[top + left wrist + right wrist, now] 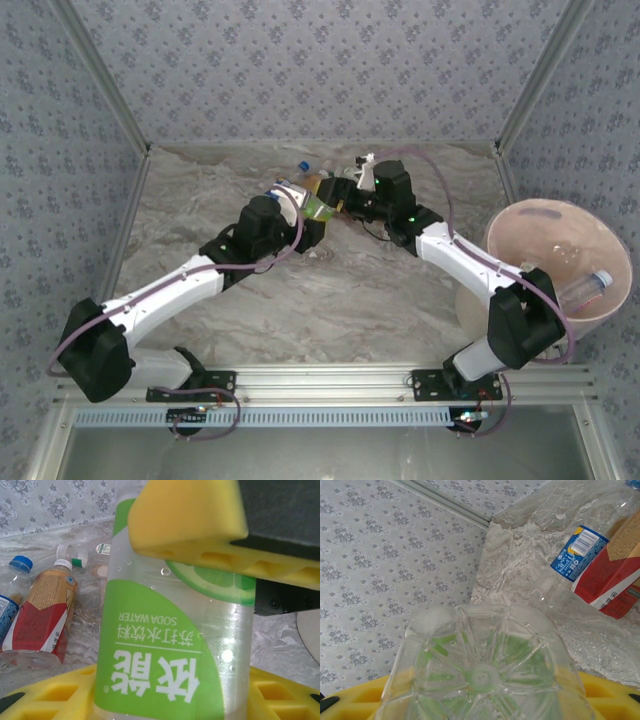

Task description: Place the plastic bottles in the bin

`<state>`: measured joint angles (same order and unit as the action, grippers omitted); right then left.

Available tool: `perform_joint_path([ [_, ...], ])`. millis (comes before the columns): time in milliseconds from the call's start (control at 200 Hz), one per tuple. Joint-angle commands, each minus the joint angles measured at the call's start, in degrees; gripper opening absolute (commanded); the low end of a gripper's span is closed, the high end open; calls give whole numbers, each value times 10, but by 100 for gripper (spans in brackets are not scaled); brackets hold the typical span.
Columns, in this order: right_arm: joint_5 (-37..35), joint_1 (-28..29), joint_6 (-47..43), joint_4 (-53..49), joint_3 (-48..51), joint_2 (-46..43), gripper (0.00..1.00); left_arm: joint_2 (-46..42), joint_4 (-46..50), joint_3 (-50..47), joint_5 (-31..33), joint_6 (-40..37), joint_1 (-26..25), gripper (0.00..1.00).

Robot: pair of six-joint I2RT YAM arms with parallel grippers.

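Green-label bottle [160, 645]: upper centre of the overhead frame.
Left gripper [165, 615]: clamped across its label, holding it.
Right gripper [350, 205]: at the bottle's base; grip cannot be told.
Red-label bottle [47, 610]: lying at wrist frame's left.
Bin [545, 235]: right edge, clear bottle [588, 287] inside.

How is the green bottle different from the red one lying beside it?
The green-label bottle is squeezed between the yellow pads of the left pincer; the red-label bottle lies loose on the table. The green-label bottle shows a lime picture; the red-label bottle has red and orange. Both are see-through plastic.
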<state>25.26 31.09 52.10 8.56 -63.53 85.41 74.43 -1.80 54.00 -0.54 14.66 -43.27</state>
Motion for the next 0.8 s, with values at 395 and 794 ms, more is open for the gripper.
perform_joint_path([
  [395,-71,-4,-72,-85,-6,-68,46,-8,-10,39,-121,54,22,98],
  [794,-178,-30,-152,-182,-7,-180,44,-119,-62,-48,41,169,77,98],
])
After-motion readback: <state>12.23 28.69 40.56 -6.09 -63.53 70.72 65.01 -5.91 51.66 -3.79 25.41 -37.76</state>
